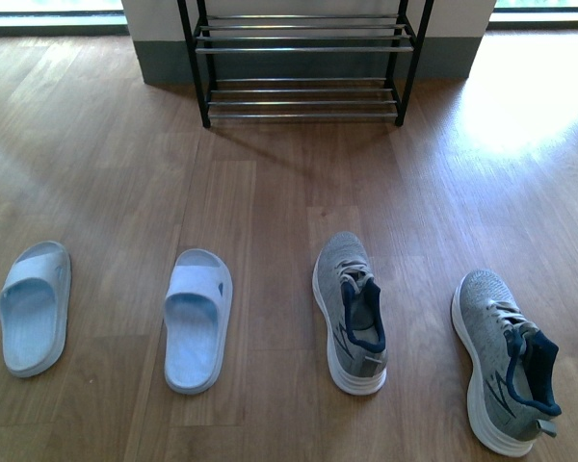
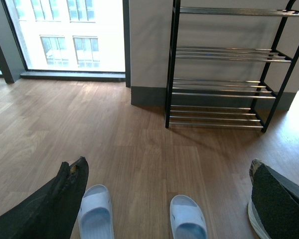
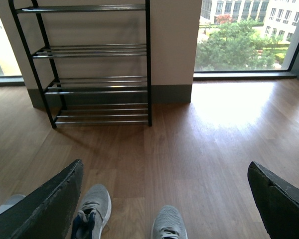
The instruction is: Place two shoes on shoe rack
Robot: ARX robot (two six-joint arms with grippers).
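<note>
Shoes: four in a row on the wood floor [image 1: 270, 192]: left slide [image 1: 34, 308], right slide [image 1: 197, 320], left sneaker [image 1: 350, 313], right sneaker [image 1: 506, 361].
Pointing: toes all toward the shoe rack [image 1: 303, 46], long axes running robot-to-rack; right sneaker's toe angles leftward.
Between: floorboards, rack well apart.
Left gripper [image 2: 165, 167]: spread wide, holding nothing, back from the slides.
Right gripper [image 3: 165, 168]: spread wide, holding nothing, back from the sneakers.
</note>
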